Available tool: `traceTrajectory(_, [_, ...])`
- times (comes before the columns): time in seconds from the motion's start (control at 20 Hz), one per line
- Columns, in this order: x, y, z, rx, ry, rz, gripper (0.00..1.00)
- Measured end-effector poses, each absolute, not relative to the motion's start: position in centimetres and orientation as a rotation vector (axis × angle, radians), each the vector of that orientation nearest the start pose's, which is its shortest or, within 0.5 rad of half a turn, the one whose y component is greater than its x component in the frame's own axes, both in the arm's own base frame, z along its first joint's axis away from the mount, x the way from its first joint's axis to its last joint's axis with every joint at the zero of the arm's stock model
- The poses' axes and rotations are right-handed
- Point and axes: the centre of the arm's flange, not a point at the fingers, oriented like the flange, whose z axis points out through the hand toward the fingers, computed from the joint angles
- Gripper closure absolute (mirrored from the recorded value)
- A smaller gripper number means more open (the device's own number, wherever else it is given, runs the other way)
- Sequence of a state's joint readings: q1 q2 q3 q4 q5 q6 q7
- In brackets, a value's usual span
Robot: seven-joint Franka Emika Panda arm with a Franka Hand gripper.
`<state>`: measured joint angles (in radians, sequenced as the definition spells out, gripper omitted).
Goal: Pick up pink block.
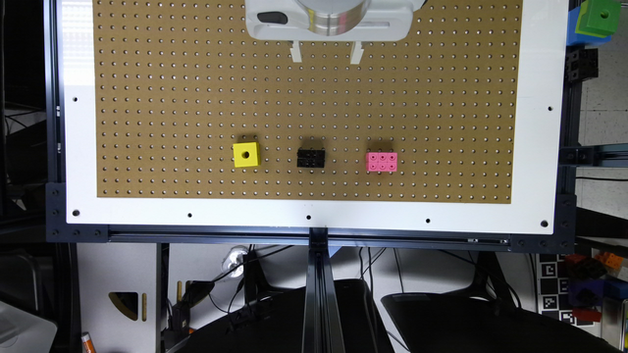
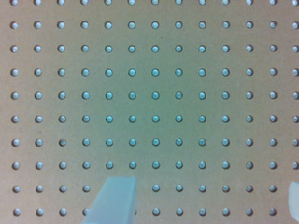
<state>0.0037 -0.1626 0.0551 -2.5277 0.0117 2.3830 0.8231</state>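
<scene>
While the pegboard worktop (image 1: 171, 98) lies bare beneath them, the fingers (image 1: 326, 51) hang spread wide, holding nothing. Well apart from them sit a yellow cube (image 1: 246, 154), a black brick (image 1: 310, 158) and the pink block (image 1: 381, 162), none touching, the pink block off toward the exterior view's right.

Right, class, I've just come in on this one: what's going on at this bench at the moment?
A robot arm's gripper hangs over the far part of a brown pegboard, fingers apart with nothing between them. Three pieces sit in a row nearer the board's front edge: a yellow cube, a black brick and the pink block. The gripper is well away from the pink block, so the pickup has not started.
</scene>
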Motion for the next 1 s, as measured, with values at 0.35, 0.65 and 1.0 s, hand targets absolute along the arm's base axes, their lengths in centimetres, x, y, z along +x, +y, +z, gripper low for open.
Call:
traceTrajectory(0.35, [45.1,3.2,34.1,-2.903,1.171,-0.043,0.0])
traceTrajectory(0.65, [47.5,5.8,34.5,-2.896,1.166,-0.062,0.0])
traceTrajectory(1.0, [52.5,10.4,33.5,-2.87,1.153,-0.051,0.0])
